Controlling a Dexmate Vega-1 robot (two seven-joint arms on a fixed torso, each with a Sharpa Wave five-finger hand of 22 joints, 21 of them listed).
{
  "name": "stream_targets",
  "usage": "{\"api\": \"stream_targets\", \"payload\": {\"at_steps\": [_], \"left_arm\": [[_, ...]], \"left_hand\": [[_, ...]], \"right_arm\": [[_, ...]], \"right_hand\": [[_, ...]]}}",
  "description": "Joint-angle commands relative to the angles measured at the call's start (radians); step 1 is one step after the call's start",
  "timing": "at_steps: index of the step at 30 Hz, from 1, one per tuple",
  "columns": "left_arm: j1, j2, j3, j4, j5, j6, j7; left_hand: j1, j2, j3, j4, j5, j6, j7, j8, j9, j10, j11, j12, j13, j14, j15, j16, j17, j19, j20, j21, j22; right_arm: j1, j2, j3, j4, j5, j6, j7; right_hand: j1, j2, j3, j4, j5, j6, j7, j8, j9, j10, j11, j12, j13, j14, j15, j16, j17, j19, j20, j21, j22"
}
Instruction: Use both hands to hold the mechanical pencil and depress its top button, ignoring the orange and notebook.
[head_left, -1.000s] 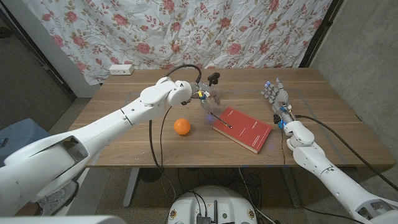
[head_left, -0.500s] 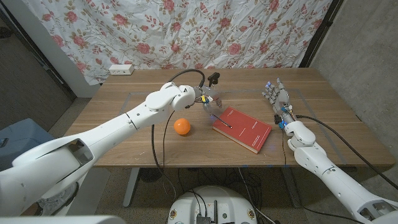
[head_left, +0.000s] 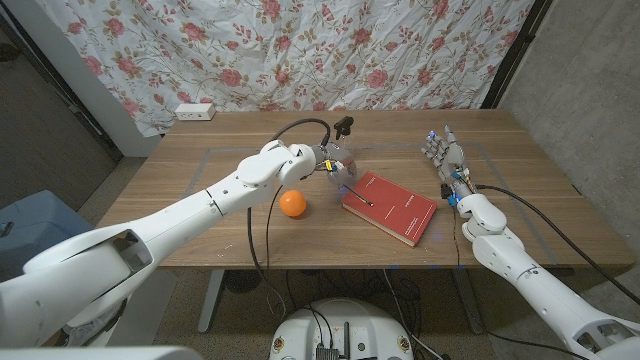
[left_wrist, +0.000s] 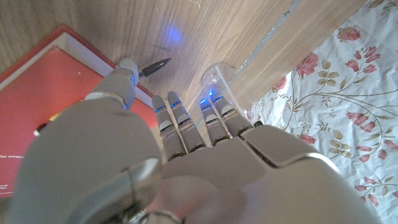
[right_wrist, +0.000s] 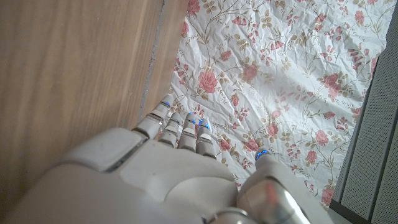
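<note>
Mechanical pencil (head_left: 355, 193): lies on red notebook's (head_left: 392, 207) left edge, ungrasped. Left hand (head_left: 338, 166): has descended nearer it, fingers apart, empty. Right hand (head_left: 445, 158): unmoved far right, fingers apart, empty. Grasp pending.

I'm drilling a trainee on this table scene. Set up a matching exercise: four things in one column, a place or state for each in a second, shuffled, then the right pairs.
Things:
1. orange
2. notebook
3. left hand
4. right hand

Places or states:
A. red, at the table's middle
B. over the pencil's tip
C. round, left of the notebook
D. fingers apart, near the table's right edge

Pairs: 1-C, 2-A, 3-B, 4-D
</note>
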Motion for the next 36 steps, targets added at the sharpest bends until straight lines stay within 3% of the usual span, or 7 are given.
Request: {"api": "stream_targets", "payload": {"at_steps": [1, 15, 19, 36], "left_arm": [[0.025, -0.002, 0.0, -0.006, 0.01, 0.02, 0.023], [0.058, 0.002, -0.012, -0.02, 0.038, 0.056, 0.092], [0.066, 0.003, -0.014, -0.022, 0.046, 0.064, 0.109], [0.077, -0.001, -0.014, -0.014, 0.04, 0.072, 0.128]], "left_hand": [[0.017, 0.002, -0.011, 0.0, 0.004, 0.028, 0.002, -0.004, 0.004, 0.026, 0.001, 0.005, 0.002, 0.017, -0.161, 0.006, 0.006, 0.018, -0.113, 0.009, 0.005], [0.066, 0.021, -0.051, -0.001, 0.004, 0.144, 0.003, -0.006, 0.004, 0.136, 0.002, 0.007, 0.001, 0.086, -0.169, 0.007, 0.007, 0.081, -0.114, 0.015, 0.006], [0.088, 0.029, -0.061, -0.001, 0.004, 0.196, 0.013, -0.004, 0.004, 0.18, 0.002, 0.009, 0.001, 0.113, -0.176, 0.006, 0.008, 0.101, -0.116, 0.016, 0.006], [0.138, 0.046, -0.087, 0.0, 0.003, 0.329, 0.023, -0.001, 0.004, 0.297, 0.001, 0.011, 0.001, 0.163, -0.18, 0.004, 0.009, 0.142, -0.122, 0.018, 0.009]], "right_arm": [[0.007, 0.005, -0.005, 0.007, -0.005, 0.0, -0.003], [-0.001, 0.001, -0.007, -0.005, -0.011, -0.006, -0.014], [-0.001, 0.002, -0.008, -0.006, -0.014, -0.005, -0.017], [-0.008, -0.001, -0.008, -0.015, -0.018, -0.012, -0.029]], "right_hand": [[-0.005, 0.0, 0.008, 0.001, 0.007, 0.01, -0.004, 0.004, 0.002, 0.006, 0.002, 0.007, 0.001, 0.007, 0.006, 0.007, 0.001, 0.005, 0.008, 0.005, 0.003], [-0.006, 0.002, 0.01, 0.001, 0.008, 0.016, -0.009, 0.005, 0.002, 0.01, 0.002, 0.008, 0.001, 0.007, 0.005, 0.007, -0.003, 0.006, 0.007, 0.005, 0.003], [-0.007, 0.002, 0.011, 0.001, 0.008, 0.018, -0.01, 0.005, 0.002, 0.012, 0.002, 0.009, 0.001, 0.008, 0.005, 0.008, -0.004, 0.007, 0.008, 0.005, 0.003], [-0.008, 0.003, 0.015, 0.0, 0.009, 0.031, -0.016, 0.007, 0.002, 0.013, 0.002, 0.008, 0.001, 0.012, 0.003, 0.01, -0.009, 0.011, 0.009, 0.007, 0.003]]}}
